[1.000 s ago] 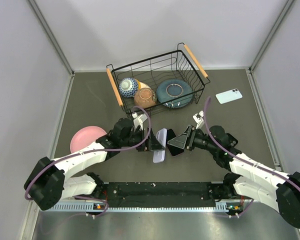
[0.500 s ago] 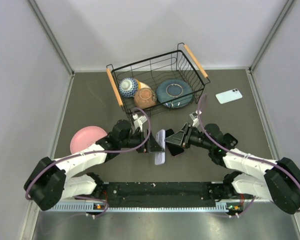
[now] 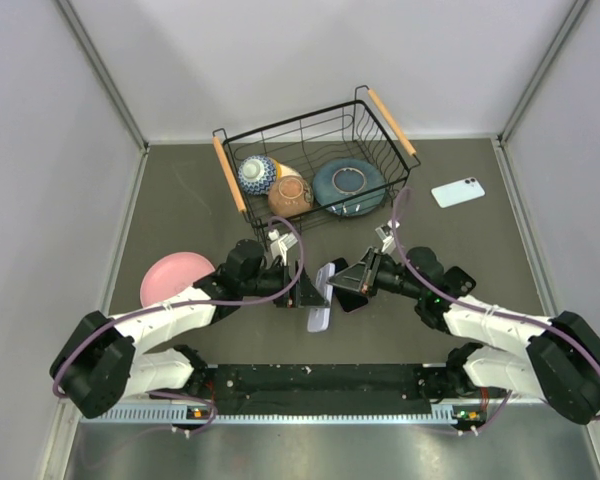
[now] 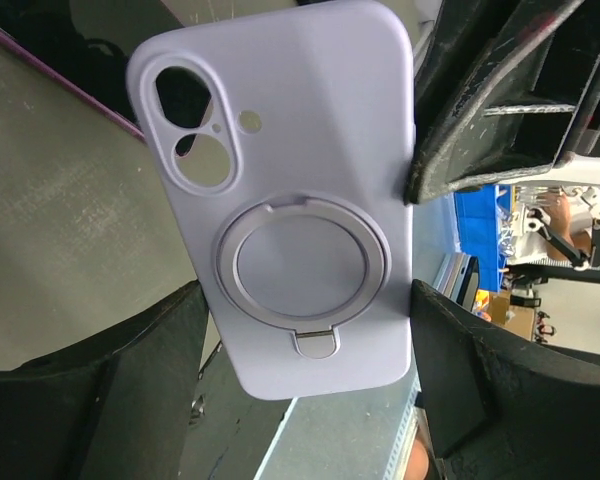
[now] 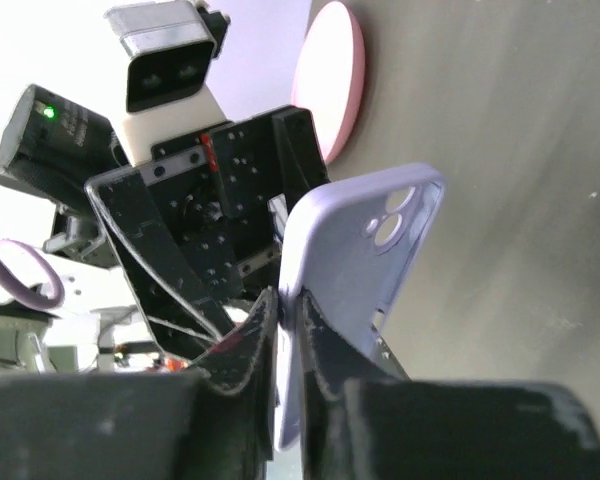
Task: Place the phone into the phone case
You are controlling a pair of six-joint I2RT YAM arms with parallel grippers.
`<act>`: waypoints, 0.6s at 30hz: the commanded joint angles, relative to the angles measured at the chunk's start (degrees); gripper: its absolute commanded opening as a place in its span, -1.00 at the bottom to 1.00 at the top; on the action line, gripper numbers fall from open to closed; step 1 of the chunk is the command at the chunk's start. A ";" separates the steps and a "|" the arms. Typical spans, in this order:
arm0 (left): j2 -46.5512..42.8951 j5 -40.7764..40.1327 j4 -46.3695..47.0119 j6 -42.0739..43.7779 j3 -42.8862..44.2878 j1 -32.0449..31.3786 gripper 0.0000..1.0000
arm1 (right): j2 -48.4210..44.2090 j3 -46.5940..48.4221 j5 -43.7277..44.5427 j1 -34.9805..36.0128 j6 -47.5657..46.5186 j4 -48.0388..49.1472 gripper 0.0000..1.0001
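The pale lavender phone case [image 3: 322, 296] hangs above the middle of the table between both arms. In the left wrist view the phone case [image 4: 300, 200] shows its back, with a ring stand and camera cut-outs. My left gripper [image 4: 305, 335] spans its width, both fingers against its long edges. My right gripper [image 5: 285, 305] is shut on one long edge of the phone case [image 5: 355, 250], thin wall pinched between the pads. From above, the left gripper [image 3: 308, 290] and right gripper [image 3: 338, 288] meet at the case. The black phone lies on the table, partly hidden from above.
A black wire basket [image 3: 395, 130] with three bowls stands at the back middle. A pink plate [image 3: 170, 276] lies left of the arms. A pale blue phone [image 3: 457, 191] lies at the back right. Grey walls close in the table on both sides.
My right gripper has moved left up to the case and closed on its edge. The left gripper has kept hold of the case, almost still.
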 commanded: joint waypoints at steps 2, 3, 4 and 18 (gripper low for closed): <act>-1.83 -0.48 0.91 2.67 1.52 -0.11 0.31 | -1.53 3.01 0.82 1.26 -0.08 0.10 -1.00; -2.26 -1.45 -0.49 3.46 1.96 -0.11 0.47 | -1.80 3.36 1.18 1.35 -0.25 -0.69 -1.00; -3.05 -2.50 -4.94 4.25 2.57 -0.02 0.75 | -2.15 3.80 1.61 1.44 -0.51 -2.09 -1.00; -15.44 -43.18 -46.46 15.68 17.87 4.46 0.98 | 10.82 28.66 21.92 13.99 -17.39 -51.48 -1.00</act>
